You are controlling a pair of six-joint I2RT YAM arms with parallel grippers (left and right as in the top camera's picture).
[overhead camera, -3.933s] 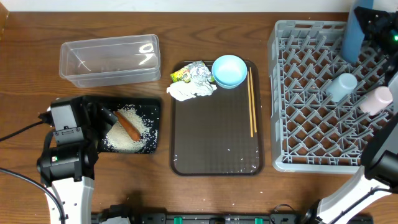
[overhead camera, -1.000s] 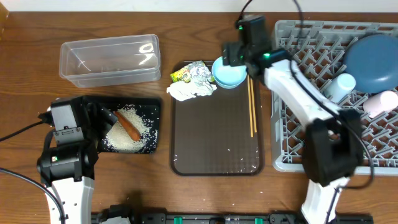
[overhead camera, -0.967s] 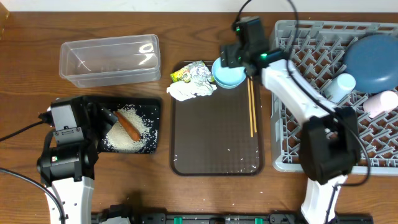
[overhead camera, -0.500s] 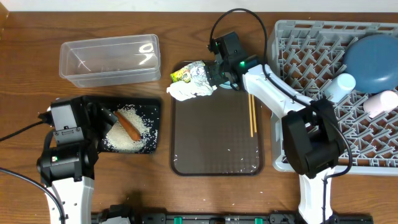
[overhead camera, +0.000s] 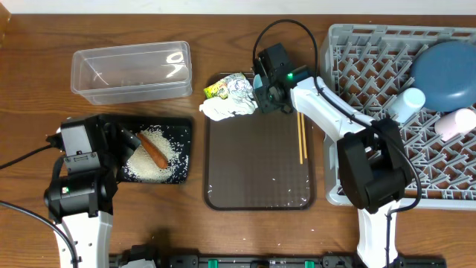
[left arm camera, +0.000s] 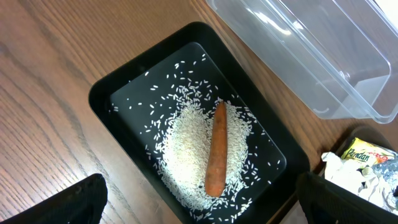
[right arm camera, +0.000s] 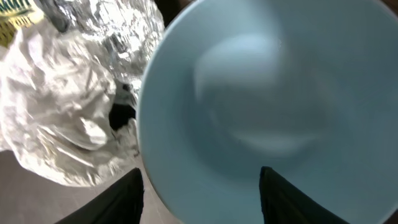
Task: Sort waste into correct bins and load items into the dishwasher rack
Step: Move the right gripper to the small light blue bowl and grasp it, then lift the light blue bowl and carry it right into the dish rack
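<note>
The small light blue bowl (right arm camera: 249, 93) fills the right wrist view. My right gripper (right arm camera: 199, 171) is open and straddles its left rim, with one finger (right arm camera: 121, 199) outside and the other inside. From overhead that gripper (overhead camera: 271, 88) covers the bowl at the rear of the brown tray (overhead camera: 259, 171). Left of it lie the wrapper (overhead camera: 225, 87) and tissue (overhead camera: 225, 110); the chopsticks (overhead camera: 300, 134) lie to the right. My left gripper (left arm camera: 205, 208) hangs open over the black tray (left arm camera: 118, 93), which holds rice (left arm camera: 186, 149) and the carrot (left arm camera: 216, 149).
The clear tub (overhead camera: 132, 71) stands behind the black tray (overhead camera: 186, 130). At the right, the grey rack (overhead camera: 357, 134) holds the dark blue bowl (overhead camera: 446, 67), the light blue cup (overhead camera: 407, 103) and the pink cup (overhead camera: 455, 123).
My right gripper has come left and down onto the light blue bowl, covering it in the overhead view, and its jaws have widened. The left arm has not moved.
</note>
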